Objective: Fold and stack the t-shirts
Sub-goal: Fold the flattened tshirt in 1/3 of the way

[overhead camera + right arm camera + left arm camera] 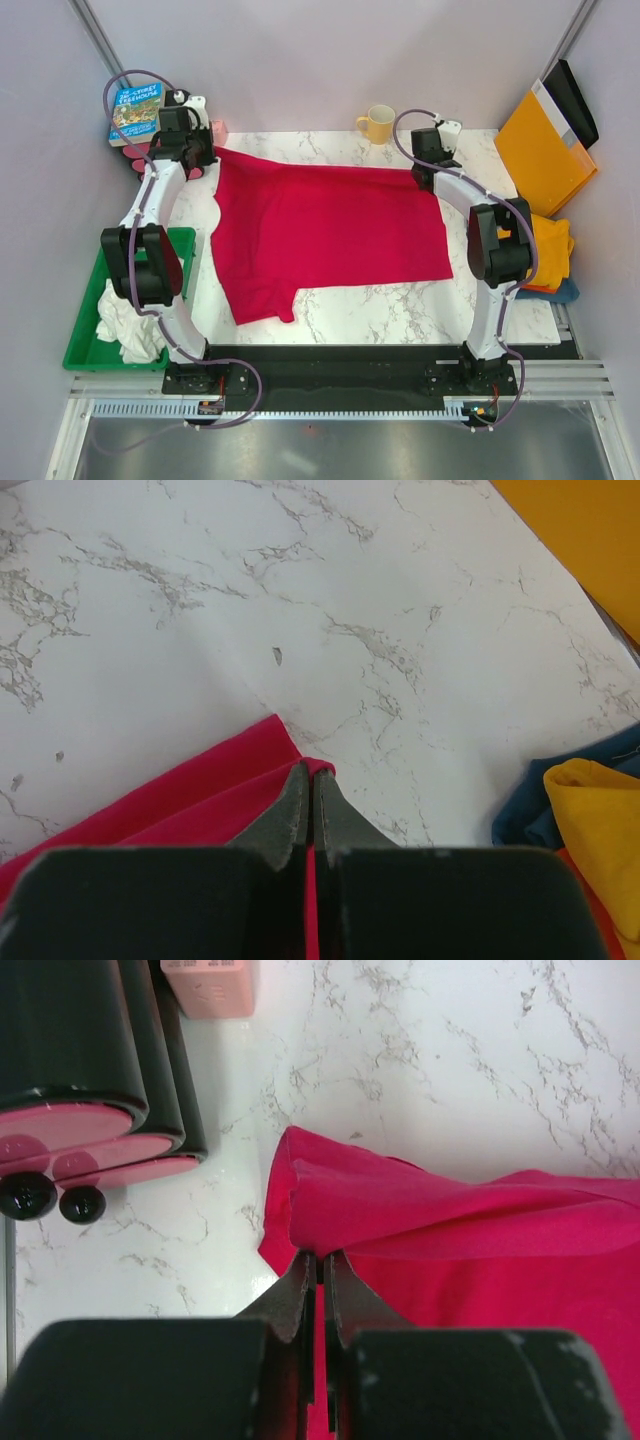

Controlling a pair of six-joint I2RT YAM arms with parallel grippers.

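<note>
Clamping crimson t-shirt [330, 235], lying spread on surface [400, 310], at far corners with left tool [320, 1257] and right tool [310, 770], both pinching tight on cloth. Standing near left tool: pink box [208, 985]. Bordering right edge: mustard-yellow t-shirt [552, 245], orange envelope [540, 150].

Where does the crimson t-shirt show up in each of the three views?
Top external: crimson t-shirt spread across the table centre.
Left wrist: lower right, its corner pinched in the left gripper.
Right wrist: lower left, its corner pinched in the right gripper.
Shared landmark: the white marble tabletop, visible in all three.
</note>
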